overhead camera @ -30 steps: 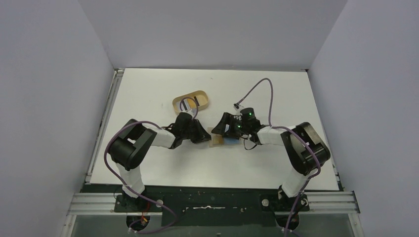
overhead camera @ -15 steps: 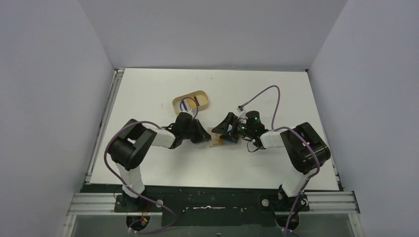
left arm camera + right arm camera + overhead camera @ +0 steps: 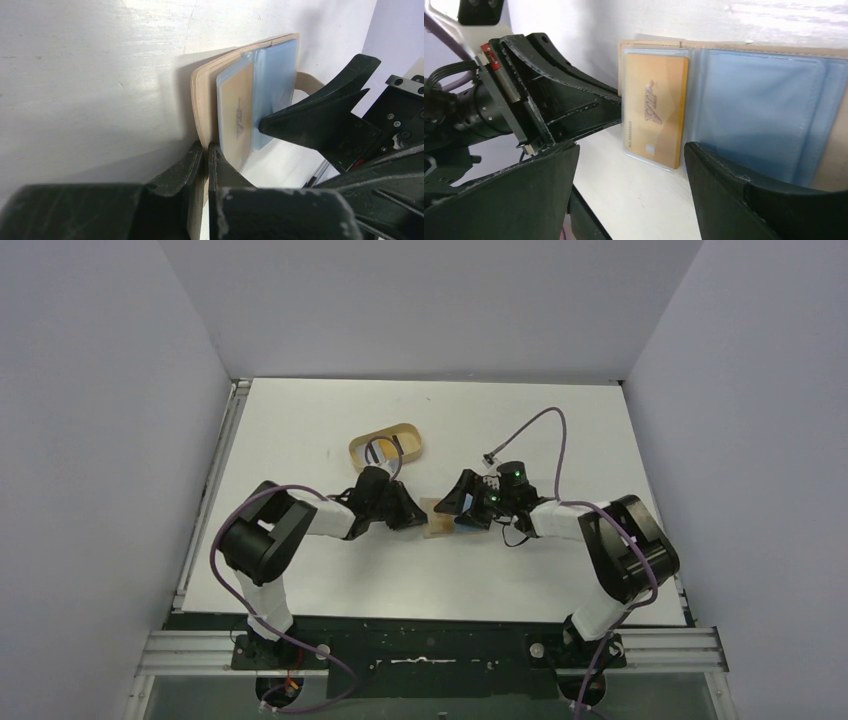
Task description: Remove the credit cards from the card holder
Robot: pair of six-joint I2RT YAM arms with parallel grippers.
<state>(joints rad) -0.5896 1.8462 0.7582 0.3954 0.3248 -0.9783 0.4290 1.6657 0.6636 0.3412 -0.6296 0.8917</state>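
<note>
The tan card holder (image 3: 437, 519) lies open between the two arms. My left gripper (image 3: 206, 150) is shut on the edge of its leather flap (image 3: 202, 100). In clear sleeves sits one credit card: a gold one (image 3: 655, 107) nearest the left gripper, with a light blue sleeve (image 3: 754, 110) beside it. My right gripper (image 3: 631, 150) is open and low over the table, just in front of the gold card's lower edge. One of its fingers (image 3: 320, 115) rests against the sleeves in the left wrist view. Nothing is between the right fingers.
An oval wooden tray (image 3: 387, 446) stands behind the left gripper (image 3: 412, 512), with a dark cable loop across it. The right gripper (image 3: 465, 508) faces the left one closely over the holder. A purple cable (image 3: 540, 430) arches above the right wrist.
The right wrist has shifted slightly right and its forearm has swung lower, while its gripper stays at the holder. The left arm has not moved.
</note>
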